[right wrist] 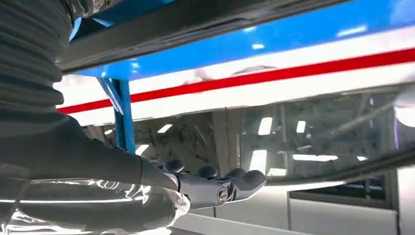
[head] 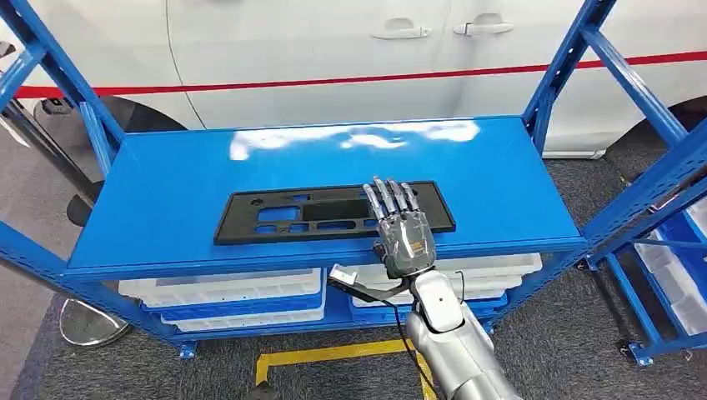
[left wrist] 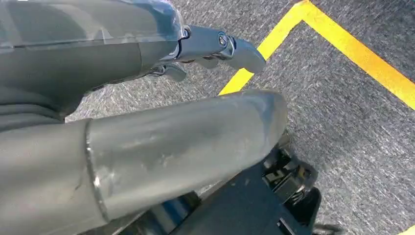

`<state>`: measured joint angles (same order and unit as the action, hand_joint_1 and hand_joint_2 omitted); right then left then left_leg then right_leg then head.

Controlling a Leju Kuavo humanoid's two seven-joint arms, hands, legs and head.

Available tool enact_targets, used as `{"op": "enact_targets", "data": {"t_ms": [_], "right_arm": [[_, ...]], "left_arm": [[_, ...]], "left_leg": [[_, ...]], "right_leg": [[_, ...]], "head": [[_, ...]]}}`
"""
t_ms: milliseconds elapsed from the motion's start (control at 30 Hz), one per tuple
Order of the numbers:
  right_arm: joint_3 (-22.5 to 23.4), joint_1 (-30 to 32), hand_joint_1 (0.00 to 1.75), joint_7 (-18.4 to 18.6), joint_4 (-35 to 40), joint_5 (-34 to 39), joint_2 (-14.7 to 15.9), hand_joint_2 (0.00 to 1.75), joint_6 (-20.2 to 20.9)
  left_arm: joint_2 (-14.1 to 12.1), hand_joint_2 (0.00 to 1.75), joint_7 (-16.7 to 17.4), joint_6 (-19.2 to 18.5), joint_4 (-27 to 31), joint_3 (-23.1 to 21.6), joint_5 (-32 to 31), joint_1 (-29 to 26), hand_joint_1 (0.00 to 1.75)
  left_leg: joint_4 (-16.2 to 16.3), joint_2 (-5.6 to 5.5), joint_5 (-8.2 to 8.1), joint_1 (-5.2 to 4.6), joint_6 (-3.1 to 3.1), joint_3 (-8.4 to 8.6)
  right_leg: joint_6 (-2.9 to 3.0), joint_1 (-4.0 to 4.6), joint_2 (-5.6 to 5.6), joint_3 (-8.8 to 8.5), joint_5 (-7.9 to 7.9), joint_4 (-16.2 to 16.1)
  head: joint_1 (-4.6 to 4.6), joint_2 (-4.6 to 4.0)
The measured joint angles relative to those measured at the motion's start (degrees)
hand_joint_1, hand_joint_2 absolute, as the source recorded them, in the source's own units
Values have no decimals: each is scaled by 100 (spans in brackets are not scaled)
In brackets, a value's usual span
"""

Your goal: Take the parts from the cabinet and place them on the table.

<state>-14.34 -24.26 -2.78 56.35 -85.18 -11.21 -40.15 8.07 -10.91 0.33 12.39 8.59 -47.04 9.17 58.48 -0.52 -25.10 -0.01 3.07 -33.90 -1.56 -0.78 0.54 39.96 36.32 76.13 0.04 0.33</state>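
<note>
A long flat black panel (head: 283, 215) with several cut-outs lies on the blue top shelf (head: 167, 175) of the cabinet, close to its front edge. My right hand (head: 403, 233) reaches over that front edge, fingers stretched out straight over the panel's right part, palm down; I cannot tell whether they touch it. In the right wrist view the hand (right wrist: 210, 188) holds nothing, and the dark panel (right wrist: 195, 24) runs along the blue shelf (right wrist: 274, 46). My left hand (left wrist: 171, 132) hangs above the grey carpet, fingers apart and holding nothing.
White trays (head: 225, 292) fill the lower shelf. A white car (head: 333, 50) with a red stripe stands right behind the cabinet. A second blue rack (head: 667, 225) stands at the right. Yellow floor tape (head: 333, 358) runs in front, and a round metal base (head: 92, 321) sits at the left.
</note>
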Motion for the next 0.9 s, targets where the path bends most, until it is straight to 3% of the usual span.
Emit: {"op": "enact_targets", "data": {"t_ms": [300,333,367,400,433,467,500,533,567,600,633,700,733,767,867,900], "right_arm": [[24,14,0,0,0,-9,-2,175,0],[37,22,0,-4,2,-24,-2,175,0],[50,28,0,-4,2,-41,0,175,0],[135,65,0,-7,15,-59,-2,175,4],[173,82,0,-24,98,-63,-28,175,0],[175,79,0,-26,107,-72,-37,175,0],[183,83,168,-26,114,-81,-37,175,0],[188,93,175,-26,114,-101,-37,175,0],[188,102,175,-26,114,-122,-37,175,0],[188,112,175,-26,114,-127,-37,175,0],[190,118,175,-31,114,-129,-37,175,0],[194,118,175,-63,131,-118,-37,175,0],[197,114,175,-81,146,-116,-37,175,0],[203,102,175,-85,149,-114,-37,175,2],[214,109,175,-103,181,-100,-37,175,2],[216,109,175,-111,206,-92,-37,175,0]], "left_arm": [[0,0,2,0,0,0,0,-9,0],[0,0,7,-4,-2,0,4,-13,0],[9,0,9,-6,0,0,17,-12,0],[48,0,-13,-7,-4,28,81,13,0],[46,0,-85,31,-7,50,74,24,0],[46,0,-101,37,-7,57,74,43,0],[46,0,-111,39,-6,59,72,51,0],[46,0,-116,46,-7,61,72,48,0],[46,0,-127,52,-7,63,70,37,0],[46,0,-133,72,-7,63,66,26,0],[46,0,-148,98,-7,63,66,25,0],[46,0,-229,175,-7,74,78,46,0],[44,0,-275,207,-7,92,94,53,0],[46,0,-315,232,-7,118,123,90,0],[44,0,-378,249,-4,160,160,109,0],[44,0,-413,256,-4,166,173,122,0]], "left_leg": [[0,-3,-48,0,-4,61],[2,-5,-91,0,-7,133],[2,-5,-143,0,-12,203],[47,-43,-379,-29,-124,359],[256,-16,-560,-1,-285,380],[611,-8,-752,9,-315,195],[984,-6,-923,24,-350,-17],[1401,-2,-1084,35,-373,-274],[1619,2,-1119,42,-385,-434],[1609,5,-1011,54,-391,-497],[1345,7,-768,65,-395,-436],[434,13,-135,70,-362,-108],[158,19,-36,63,-325,-12],[39,24,-214,16,-305,-44],[51,6,-57,4,-195,-32],[-8,6,-19,41,-149,-12]], "right_leg": [[3,0,-3,97,29,-40],[16,1,-7,125,-52,-196],[27,3,-10,94,-227,-443],[153,61,-22,-72,-1290,-1567],[290,23,-7,-216,-1333,-1678],[320,19,-14,-230,-1313,-1677],[328,20,-16,-233,-1299,-1676],[335,23,-19,-239,-1281,-1674],[337,23,-18,-248,-1265,-1672],[336,23,-12,-270,-1243,-1668],[330,22,-6,-304,-1218,-1663],[304,21,-3,-395,-1167,-1657],[282,20,-5,-418,-1150,-1664],[257,31,-7,-405,-1161,-1657],[152,32,-10,-395,-1173,-1682],[126,58,-6,-404,-1169,-1684]], "head": [[0,0],[0,0],[0,0],[7,0],[0,0],[4,0],[0,0],[4,0],[2,0],[2,0],[2,0],[2,0],[6,0],[2,0],[4,0],[0,0]]}}
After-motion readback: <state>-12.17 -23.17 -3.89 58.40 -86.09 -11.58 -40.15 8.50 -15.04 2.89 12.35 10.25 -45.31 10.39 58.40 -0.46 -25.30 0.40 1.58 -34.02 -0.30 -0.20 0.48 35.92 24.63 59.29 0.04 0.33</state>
